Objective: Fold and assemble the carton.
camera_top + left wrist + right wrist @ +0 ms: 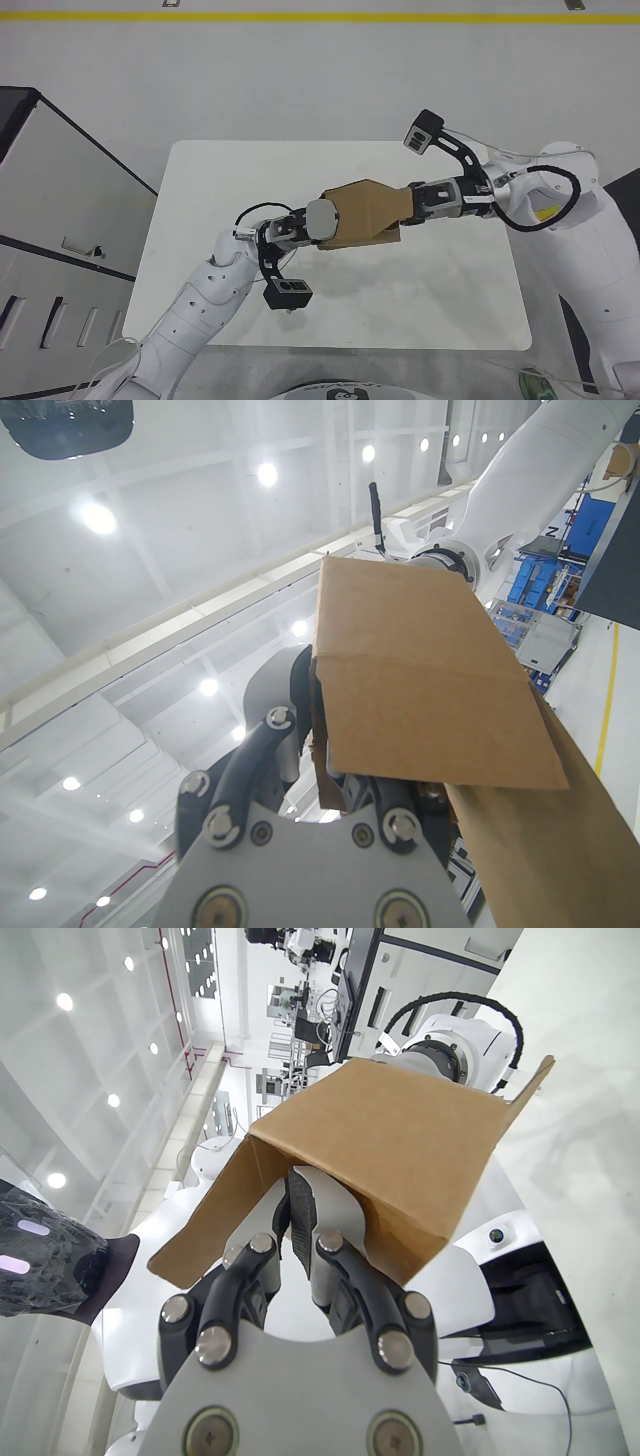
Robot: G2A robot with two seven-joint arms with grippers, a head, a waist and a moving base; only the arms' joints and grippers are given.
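Note:
A brown carton (pixel 365 210) hangs over the middle of the white table, held by my left gripper. My left gripper (pixel 322 222) is at its left end. In the left wrist view that gripper (pixel 320 725) is shut on the edge of a carton (pixel 410 680) wall, with one finger hidden behind the cardboard. At the carton's right end is my right gripper (pixel 408 203). In the right wrist view the right gripper (pixel 292 1193) is shut on nothing, its fingertips inside the carton's open end, and a loose flap (pixel 200 1228) hangs open beside it.
The white table (pixel 450 300) has bare surface all around the carton. A grey cabinet (pixel 50 200) stands beside the table's left edge. A yellow floor line (pixel 320 17) runs beyond the far edge.

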